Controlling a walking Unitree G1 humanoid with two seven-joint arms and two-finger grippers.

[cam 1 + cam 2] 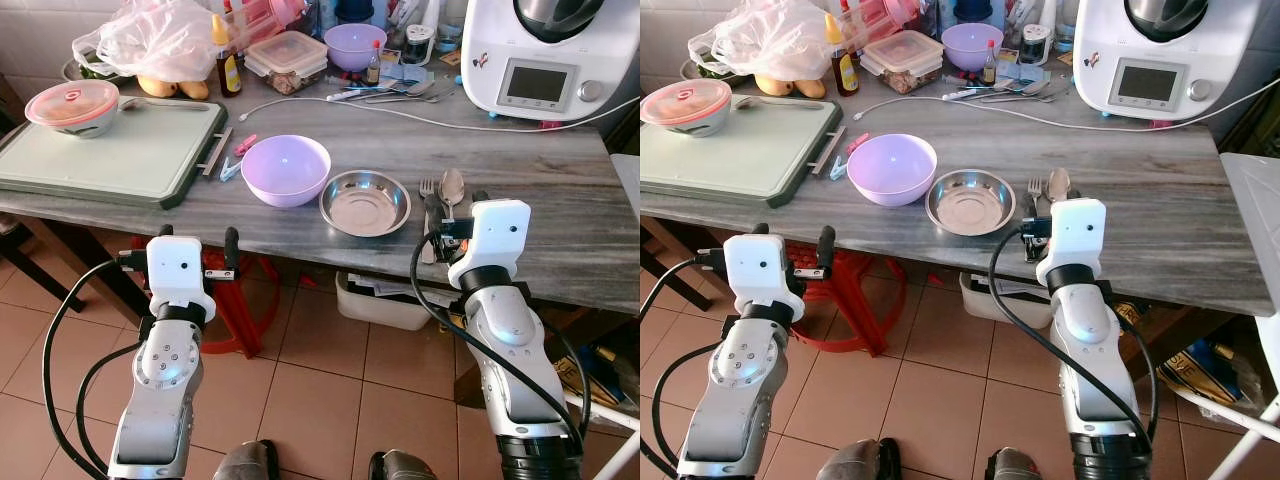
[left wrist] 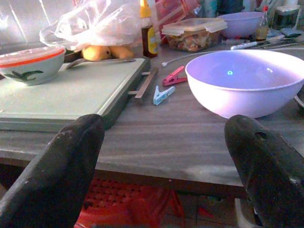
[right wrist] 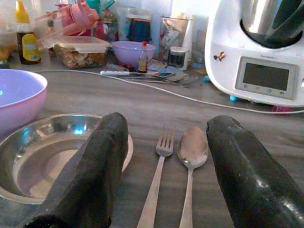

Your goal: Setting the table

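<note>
My right tool [image 3: 164, 175] hovers well above the near edge of the table [image 1: 560, 210], its two black fingers spread wide and grasping nothing. The fork [image 3: 159, 175] and spoon [image 3: 191, 161] lie side by side on the table in the gap between those fingers, handles toward me, heads pointing away, the fork on the left of the spoon. Neither finger touches them as far as I can see. Just left of the fork rests the steel dish [image 1: 365, 202], with my left-hand finger [image 3: 90, 180] lying in front of its rim in the wrist view. The purple bowl [image 1: 286, 170] stands just beside the dish, further left, and I cannot tell whether their rims touch. My left tool [image 2: 166, 175] hangs in front of the table edge, higher than the top, fingers released and wide apart, facing the bowl and the green board [image 1: 130, 155], on which a covered bowl [image 1: 72, 107] stands at the far corner.
</note>
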